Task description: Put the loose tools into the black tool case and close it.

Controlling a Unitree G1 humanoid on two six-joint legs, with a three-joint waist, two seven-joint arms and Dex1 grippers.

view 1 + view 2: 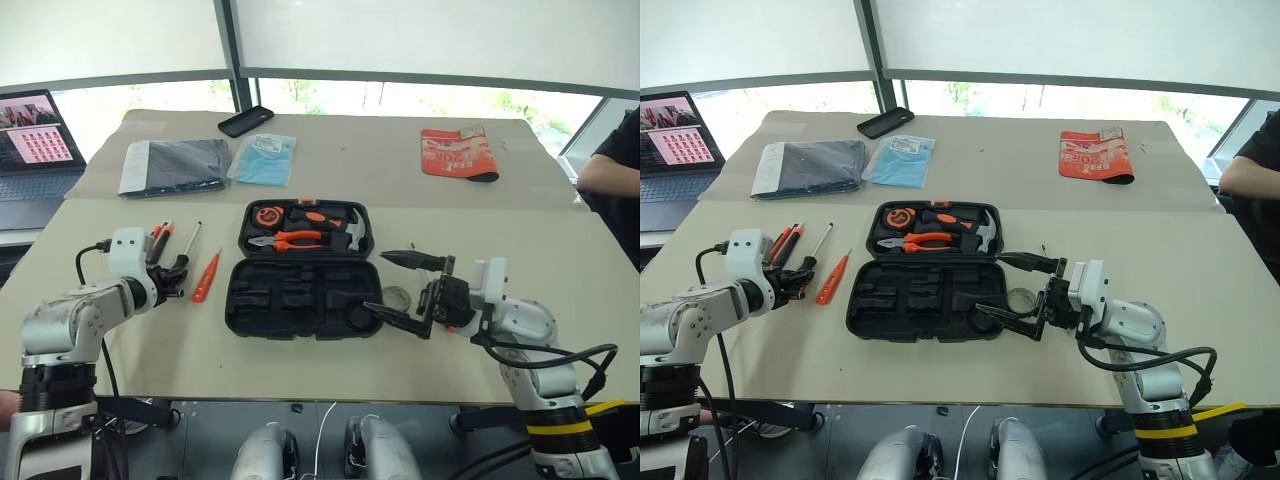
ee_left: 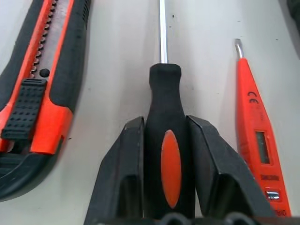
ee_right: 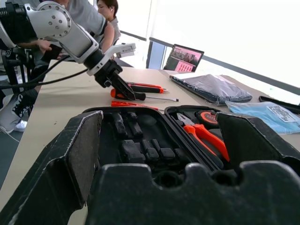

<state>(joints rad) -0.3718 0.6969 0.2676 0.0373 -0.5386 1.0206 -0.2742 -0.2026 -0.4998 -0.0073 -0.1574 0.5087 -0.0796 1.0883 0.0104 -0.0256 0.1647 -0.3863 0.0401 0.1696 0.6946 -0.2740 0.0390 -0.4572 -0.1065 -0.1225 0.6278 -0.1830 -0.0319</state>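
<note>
1. The black tool case (image 1: 300,285) lies open at the middle of the table (image 1: 560,330), its hinge running across.
2. Its far half, toward twelve o'clock, holds orange-handled pliers (image 1: 285,240), a hammer (image 1: 352,232) and a round orange tape measure (image 1: 267,215); the near half, toward six o'clock, shows bare moulded slots.
3. The left gripper (image 2: 166,140) sits at nine o'clock of the case, its two black fingers (image 2: 119,173) closed against the black-and-orange handle of a screwdriver (image 2: 165,140) that lies on the table, shaft pointing away from the robot.
4. The utility knife (image 2: 35,93) lies just beside that screwdriver on the side away from the case; the all-orange tester screwdriver (image 1: 206,276) lies on the case side, between gripper and case.
5. The orange-and-black screwdriver (image 1: 160,233) lies next to the knife.
6. The right gripper (image 1: 405,288) hovers at three o'clock of the case, pointing toward it, jaws spread wide and holding nothing.
7. A small tape roll (image 1: 397,297) rests on the table between those spread fingers, just off the case's edge.
8. Beyond the case, toward twelve o'clock, lie a dark folded cloth (image 1: 175,165), a blue packet (image 1: 263,158), a black phone (image 1: 246,121) and a red pouch (image 1: 458,153); a laptop (image 1: 35,145) stands at ten o'clock.
</note>
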